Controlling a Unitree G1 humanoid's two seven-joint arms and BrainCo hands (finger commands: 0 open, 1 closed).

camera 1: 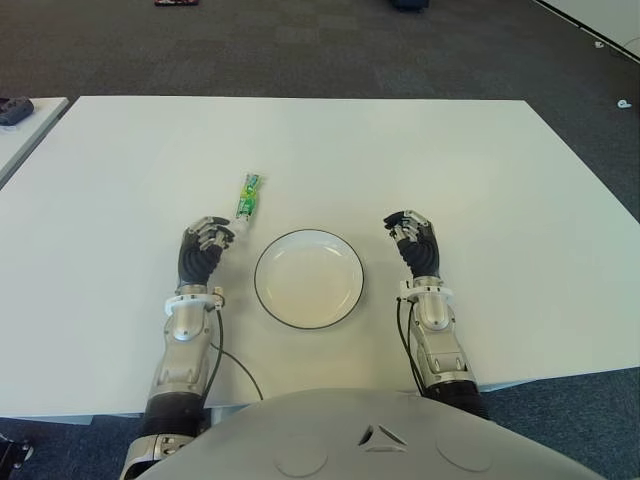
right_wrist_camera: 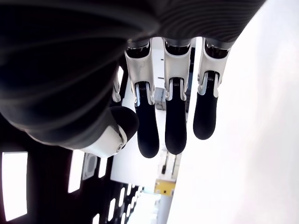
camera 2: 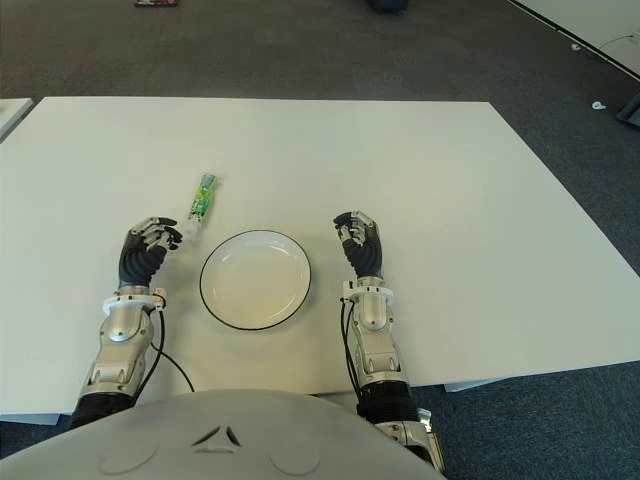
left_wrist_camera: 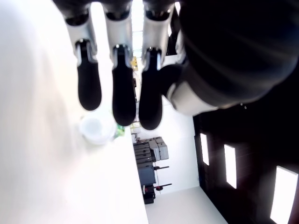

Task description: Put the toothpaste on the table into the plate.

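Nearest me I see the empty plate (camera 1: 309, 278) on the white worktop (camera 1: 480, 180), my left robot hand (camera 1: 203, 245) and right robot hand (camera 1: 414, 240) flanking it with fingers loosely curled around nothing, and just beyond the left fingertips lies the green toothpaste (camera 1: 247, 201), cap toward them.

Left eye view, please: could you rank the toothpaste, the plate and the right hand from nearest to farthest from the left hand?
1. Toothpaste: its cap end lies just ahead of the left hand, fingers open, not grasping it.
2. Plate: on the table to that hand's right, apart from it.
3. Right hand: beyond the plate, on its far side, empty.
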